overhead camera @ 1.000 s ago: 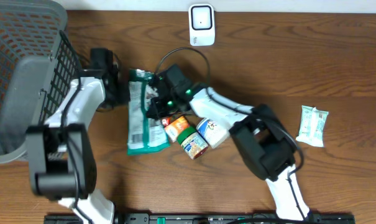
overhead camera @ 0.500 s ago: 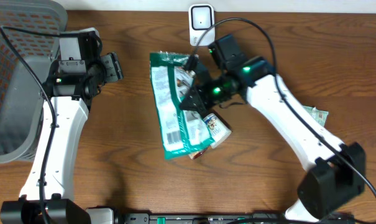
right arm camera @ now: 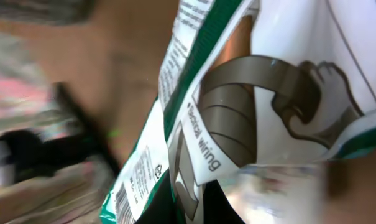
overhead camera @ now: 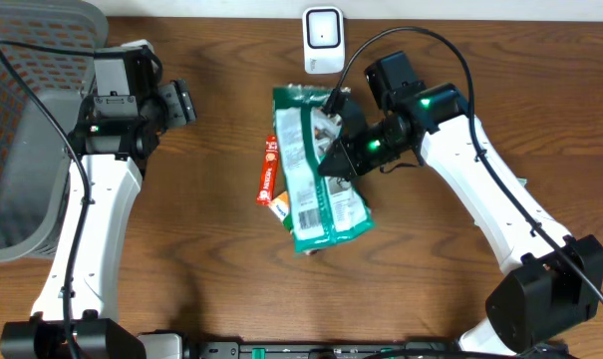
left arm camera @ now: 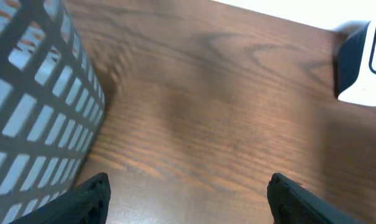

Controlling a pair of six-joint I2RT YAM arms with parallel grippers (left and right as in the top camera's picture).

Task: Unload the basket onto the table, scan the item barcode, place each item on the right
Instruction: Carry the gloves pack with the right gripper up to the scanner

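Green bag [overhead camera: 316, 184] clamped in right end effector [overhead camera: 343, 152] (near middle).

We take this for a mock shop checkout in a robot lab: we see a wood-grain tabletop [overhead camera: 201, 269] with a gray mesh basket [overhead camera: 22, 120], a white scanner [overhead camera: 323, 40] at its far edge, a green snack bag [overhead camera: 316, 170], and two robot arms [overhead camera: 92, 229].
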